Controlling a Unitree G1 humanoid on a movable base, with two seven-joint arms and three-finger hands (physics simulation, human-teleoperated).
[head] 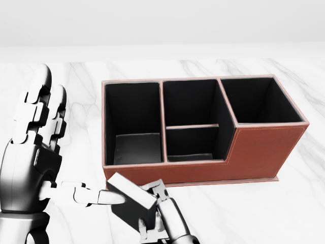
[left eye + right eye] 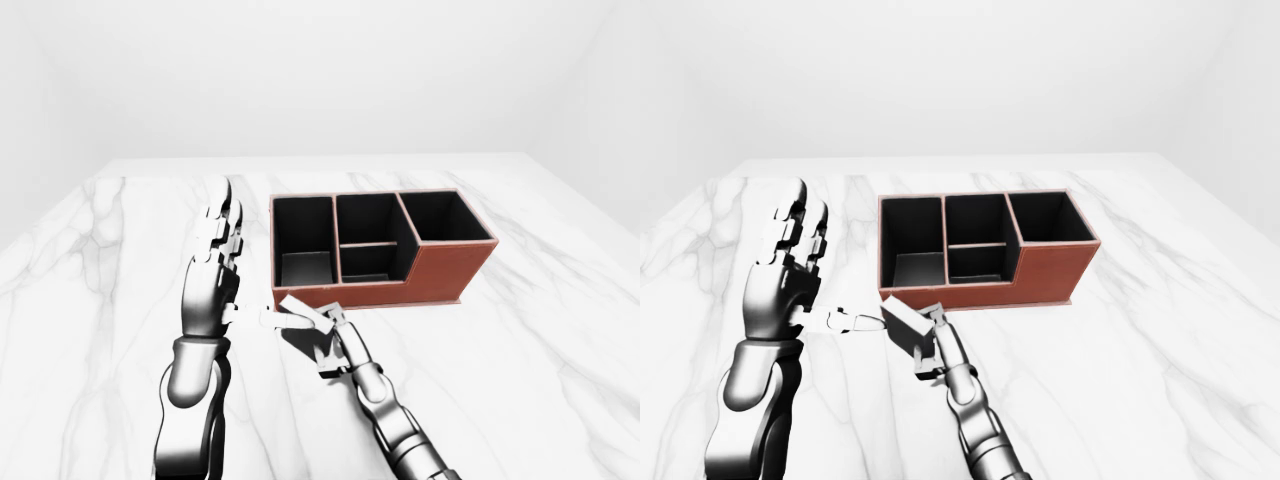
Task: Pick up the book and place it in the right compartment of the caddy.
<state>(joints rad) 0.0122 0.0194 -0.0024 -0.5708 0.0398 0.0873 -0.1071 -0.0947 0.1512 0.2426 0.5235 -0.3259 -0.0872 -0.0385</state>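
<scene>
Book [image 1: 133, 199] first: a small dark volume with a pale cover, held tilted just off the desk [image 2: 560, 300] at the near wall of the caddy [image 1: 254, 152], below its left compartment. The right robot hand [image 1: 157, 216] has its fingers clenched round the book's lower end, so the thing looks to be carried rather than resting, though from where I stand I can't be sure its low corner has left the marble. The left robot hand [image 1: 30, 152] stands beside it with its long fingers straight up and released, one finger stretched sideways so its tip only overlaps the book in my view, being well nearer to me and not steadying it.

The caddy is reddish-brown leather with black lining and appears empty; its right compartment [image 1: 256, 99] is the tall one, well apart from the book, so the carry across seems yet to be done.

Underfoot is white marble with grey veins, wide and otherwise bare, reaching to a far edge. The room is plain white.
</scene>
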